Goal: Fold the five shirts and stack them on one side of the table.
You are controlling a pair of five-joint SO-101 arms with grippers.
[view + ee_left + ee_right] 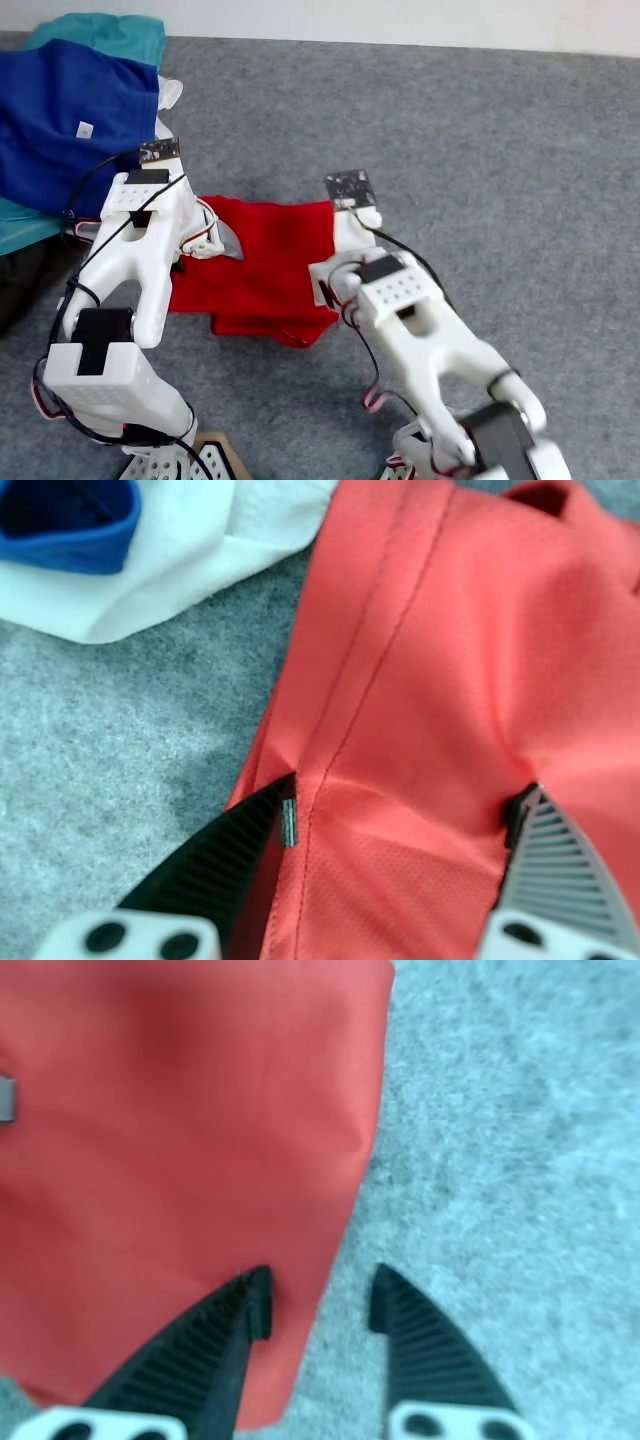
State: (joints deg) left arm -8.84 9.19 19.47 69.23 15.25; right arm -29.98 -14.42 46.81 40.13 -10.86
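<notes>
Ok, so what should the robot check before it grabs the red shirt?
1. The left end effector is open: ok, spread across the red shirt.
2. The right end effector is open: ok, one finger over the shirt's edge, the other over the table.
3. One arm at each side of the shirt: ok.
4. Shirt lying flat: not ok, its near edge looks rumpled.
5. Shirt clear of the white shirt beside it: cannot tell.
6. Room on the table for folding: ok, bare gray surface beside the shirt.
</notes>
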